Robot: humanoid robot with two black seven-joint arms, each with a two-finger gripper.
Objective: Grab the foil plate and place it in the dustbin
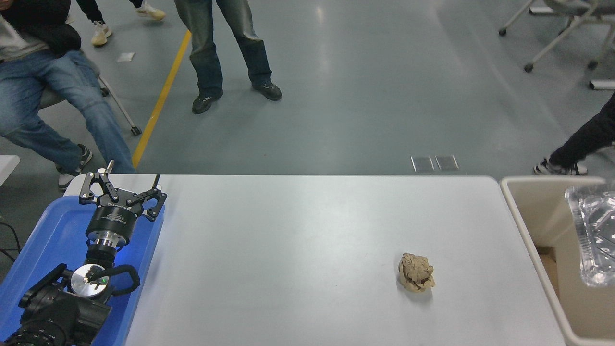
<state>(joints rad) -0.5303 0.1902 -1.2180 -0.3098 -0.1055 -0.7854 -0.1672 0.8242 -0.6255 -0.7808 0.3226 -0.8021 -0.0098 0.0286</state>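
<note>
The foil plate [595, 235] shows as a shiny, blurred piece at the right edge of the picture, over the inside of the beige dustbin [543, 211]. Most of the plate is cut off by the edge. What holds it, if anything, is out of view. I cannot tell whether it touches the bin. My right arm and gripper are out of view. My left gripper [125, 185] is open and empty, parked over the blue tray at the lower left.
A crumpled brown paper ball [416, 272] lies on the white table [298, 250] at the right of middle. The blue tray [43, 240] is at the table's left end. People's legs [226, 48] and a seated person [43, 91] are beyond the far edge.
</note>
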